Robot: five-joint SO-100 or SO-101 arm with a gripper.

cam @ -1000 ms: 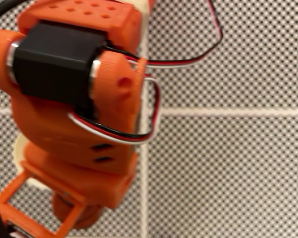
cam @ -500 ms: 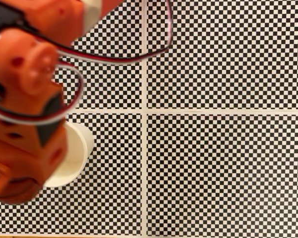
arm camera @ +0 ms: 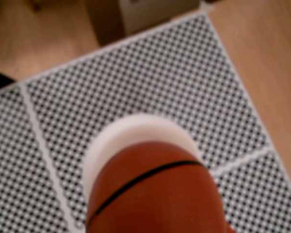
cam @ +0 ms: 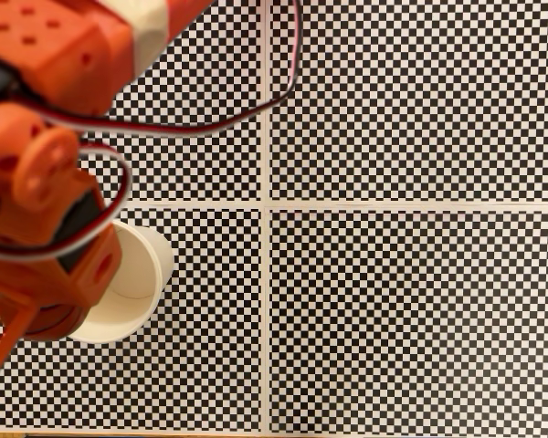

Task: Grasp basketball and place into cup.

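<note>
In the wrist view the basketball [arm camera: 153,194] looms large and blurred at the bottom, dark orange with a black seam. It hangs just above the cream-white cup [arm camera: 136,131], whose rim curves behind it. The ball stays close to the camera, so my gripper is shut on it, though the fingers themselves are hidden. In the fixed view my orange arm [cam: 46,201] reaches in from the top left. Its gripper end [cam: 55,306] covers the left half of the cup [cam: 137,283], which stands upright on the checkered mat.
The black-and-white checkered mat [cam: 411,310] has pale seams crossing near the middle. Red, white and black cables [cam: 210,123] loop off the arm. In the wrist view a wooden floor [arm camera: 266,58] borders the mat, and a pale box [arm camera: 155,12] stands at the top.
The arm has swung left and up out of the middle of the fixed view. More of the cup's rim and inside shows now.
</note>
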